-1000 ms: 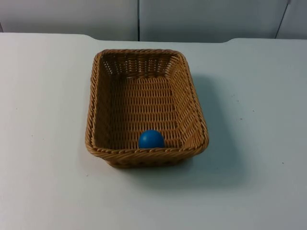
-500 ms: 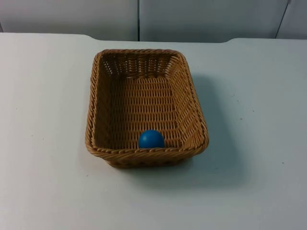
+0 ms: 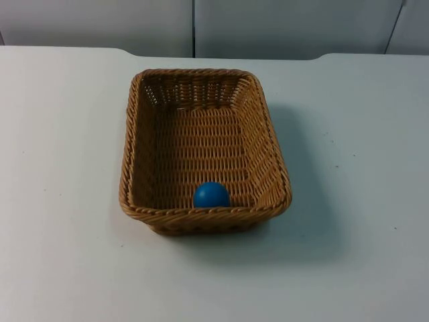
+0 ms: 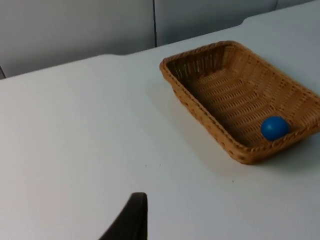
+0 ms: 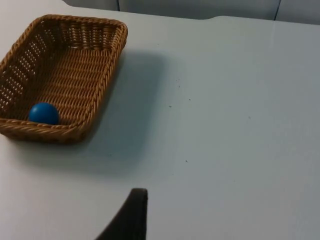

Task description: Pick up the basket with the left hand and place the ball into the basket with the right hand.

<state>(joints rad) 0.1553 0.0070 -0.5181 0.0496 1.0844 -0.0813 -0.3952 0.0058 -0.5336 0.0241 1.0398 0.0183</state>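
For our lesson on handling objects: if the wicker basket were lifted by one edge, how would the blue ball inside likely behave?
The blue ball is round and smooth, so it would probably roll once the floor tilts. It already lies against the near wall of the wicker basket, whose raised sides would likely keep it inside.

basket point(image 3: 204, 151) mid-table, open white table point(image 3: 60, 134) on all sides

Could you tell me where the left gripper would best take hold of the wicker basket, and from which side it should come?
Probably the basket's long left rim, approached from above on the left arm's side, one finger inside the wall and one outside. That rim is a thin braided edge, bare along its length. The blue ball lies against the near short wall, so gripping there risks touching it.
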